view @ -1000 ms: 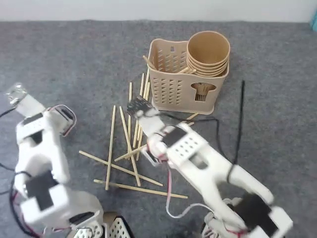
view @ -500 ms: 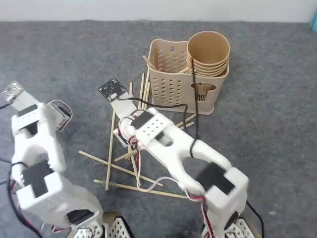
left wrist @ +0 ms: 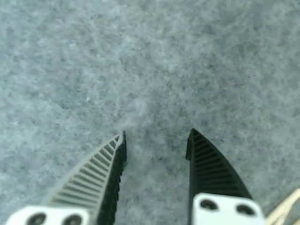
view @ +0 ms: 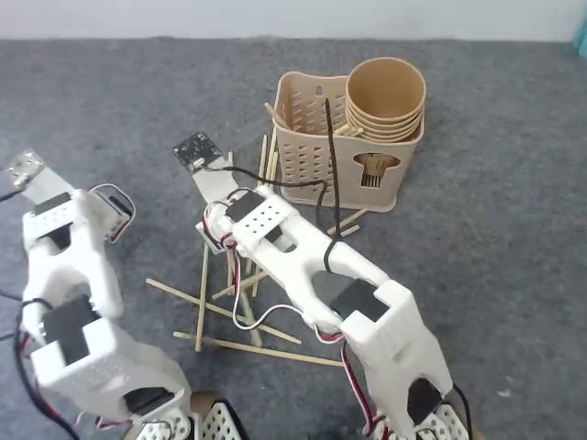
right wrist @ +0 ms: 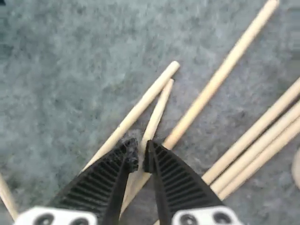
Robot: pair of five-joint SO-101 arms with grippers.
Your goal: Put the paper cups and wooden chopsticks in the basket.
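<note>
Your right gripper (right wrist: 140, 151) is hanging low over the surface (view: 514, 229) with its jaws drawn almost together, leaving only a sliver of gap. The tips are sitting right on top of a thin chopstick (right wrist: 155, 112) whose end is lying just beside a thicker one (right wrist: 140, 105). I cannot tell whether that thin stick is actually being pinched or is merely passing beneath the tips.

Expect these sticks to be light, stiff and smooth. One taken near its end is likely to be swinging and slipping round in the jaws, so you are better off aiming for the middle of its length, across the grain. Because they are lying crossed and touching, lifting one may be dragging its neighbours along.

Your left gripper (left wrist: 157, 136) is standing open over bare surface toward the left edge, holding nothing.

The loose chopsticks (view: 261, 348) are lying scattered about the middle of the surface, between the near edge and the basket (view: 312, 160). The basket is standing toward the far edge, with the stacked paper cups (view: 385, 124) already sitting in it.
</note>
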